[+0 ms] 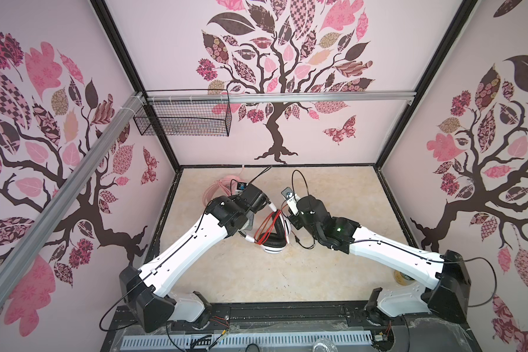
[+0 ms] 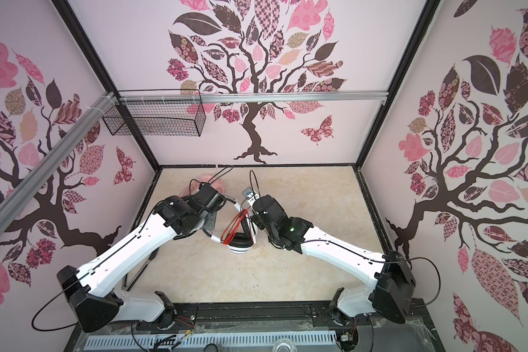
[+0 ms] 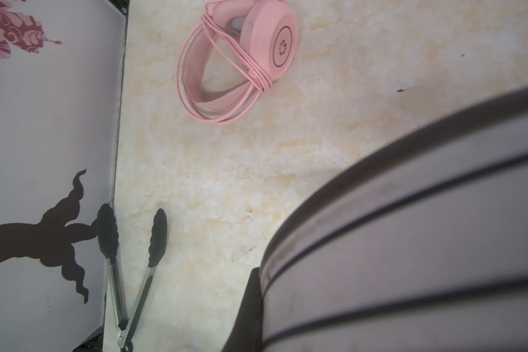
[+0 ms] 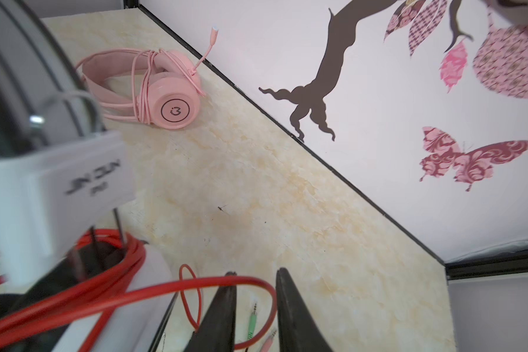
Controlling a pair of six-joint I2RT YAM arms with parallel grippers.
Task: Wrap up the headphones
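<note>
The white headphones (image 1: 273,243) with black ear pads are held up above mid-table, their orange-red cable (image 1: 267,227) wound in several turns across the band. The band (image 3: 409,243) fills the left wrist view beside a dark finger (image 3: 247,307). My left gripper (image 1: 249,224), tucked under its wrist, is shut on that band. My right gripper (image 4: 256,272) stands just right of the headset (image 4: 73,183) with its fingers a little apart. A loose loop of red cable (image 4: 213,283) crosses one fingertip and hangs between them, not pinched. The pink headphones (image 4: 153,91), cable wrapped round them, lie at the back left (image 1: 215,190).
Green and pink jack plugs (image 4: 252,323) rest on the table under the right gripper. Black-tipped metal tongs (image 3: 156,243) lie along the left wall. A black wire basket (image 1: 183,117) hangs on the back rail. Walls close the table on three sides.
</note>
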